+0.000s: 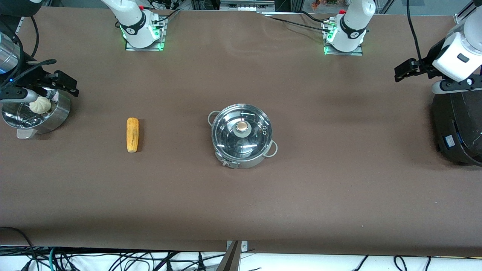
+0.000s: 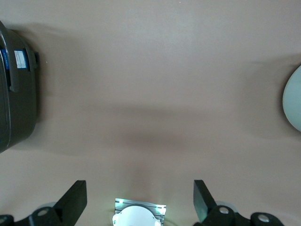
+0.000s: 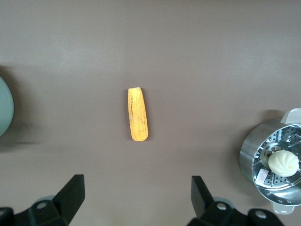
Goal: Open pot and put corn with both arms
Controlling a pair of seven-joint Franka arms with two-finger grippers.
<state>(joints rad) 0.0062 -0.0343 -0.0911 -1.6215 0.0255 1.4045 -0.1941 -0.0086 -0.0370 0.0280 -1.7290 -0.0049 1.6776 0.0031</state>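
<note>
While the pot (image 1: 241,134) sat lidded mid-table, the corn (image 1: 132,140) lay toward the right arm's end. Right gripper (image 3: 136,200) hung w/ fingers spread above the corn; left gripper (image 2: 140,202), spread too, waited beside the black cooker (image 1: 458,128).
</note>
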